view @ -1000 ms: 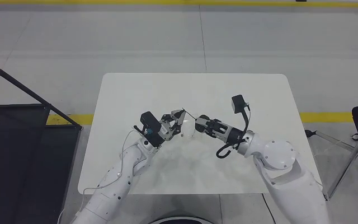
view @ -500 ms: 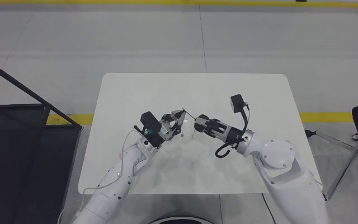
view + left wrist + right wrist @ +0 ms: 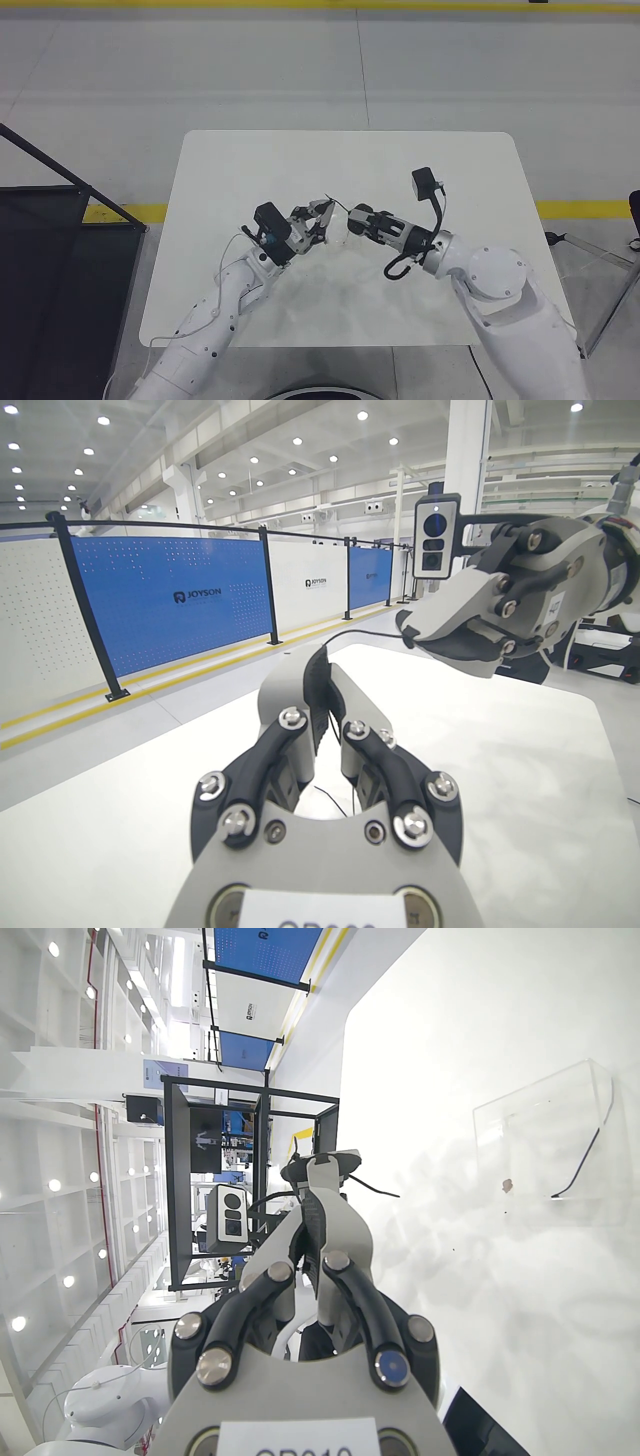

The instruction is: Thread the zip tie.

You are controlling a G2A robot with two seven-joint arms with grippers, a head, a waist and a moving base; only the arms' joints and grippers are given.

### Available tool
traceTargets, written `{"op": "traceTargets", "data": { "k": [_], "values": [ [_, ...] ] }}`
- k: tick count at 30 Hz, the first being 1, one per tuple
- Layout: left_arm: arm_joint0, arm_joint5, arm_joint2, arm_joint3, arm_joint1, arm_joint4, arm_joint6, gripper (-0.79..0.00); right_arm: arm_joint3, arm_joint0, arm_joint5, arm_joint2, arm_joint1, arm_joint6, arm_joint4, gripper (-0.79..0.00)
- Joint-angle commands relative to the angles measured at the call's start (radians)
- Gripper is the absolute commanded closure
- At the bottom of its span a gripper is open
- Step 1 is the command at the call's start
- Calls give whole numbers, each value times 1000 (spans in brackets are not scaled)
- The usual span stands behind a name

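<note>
Two grippers of mine meet tip to tip above the middle of the white, round-cornered table (image 3: 450, 170) in the top view. The left gripper (image 3: 322, 215) comes in from the near left and the right gripper (image 3: 341, 223) from the right. Between them a hair-thin black zip tie (image 3: 337, 205) shows as a short slanted line, and one end pokes out past my left fingertips. A dark framed panel (image 3: 50, 290) stands off the table's left side.

From the left wrist, my left gripper (image 3: 324, 657) is pressed together. Its ribbed black rubber pads (image 3: 316, 685) pinch the zip tie (image 3: 360, 633), which arcs across to the right gripper (image 3: 411, 639). That one's smooth grey fingers are clamped on the strand's other end. A loose tail hangs below my left fingers. Blue perforated panels (image 3: 165, 600) line the floor behind.

From the right wrist, my right gripper (image 3: 315, 1173) is likewise squeezed on the tie, whose thin free end (image 3: 375, 1188) pokes out sideways. My own fingers block the pinch itself. Beyond, on the table, sits a clear, square-edged plastic box (image 3: 540, 1128) with a curved black strip (image 3: 585, 1153) leaning inside it, near a small brown speck (image 3: 507, 1185).
</note>
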Motion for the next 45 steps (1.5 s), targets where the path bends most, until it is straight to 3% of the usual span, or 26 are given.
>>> {"op": "traceTargets", "data": {
  "k": [1, 25, 33, 45],
  "values": [
    [-1, -2, 1, 0, 0, 7, 1, 0, 1, 2, 4, -1, 0, 0, -1, 0],
    [4, 3, -1, -3, 2, 27, 25, 0, 18, 45, 116, -33, -4, 12, -59, 0],
    [4, 6, 5, 0, 4, 62, 34, 0, 11, 35, 96, -16, -4, 1, -36, 0],
    [3, 9, 6, 4, 4, 59, 25, 0, -9, -31, -29, 46, 1, -5, 35, 0]
  ]
}}
